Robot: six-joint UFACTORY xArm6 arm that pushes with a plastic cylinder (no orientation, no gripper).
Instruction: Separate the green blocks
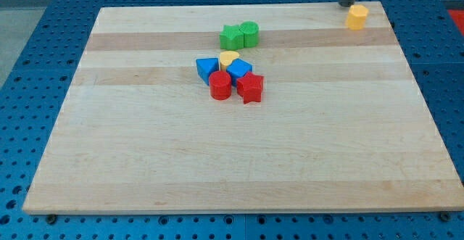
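Observation:
Two green blocks touch each other near the board's top middle: a green star-shaped block (232, 37) on the left and a green rounded block (249, 33) on the right. My tip (348, 4) is at the view's top right, at the board's top edge, just above and left of a yellow block (356, 17). The tip is far to the right of the green blocks.
Below the green pair sits a cluster: a yellow heart block (229, 57), a blue triangular block (206, 69), a blue block (239, 70), a red cylinder (221, 85) and a red star block (251, 88). The wooden board (239, 160) lies on a blue perforated table.

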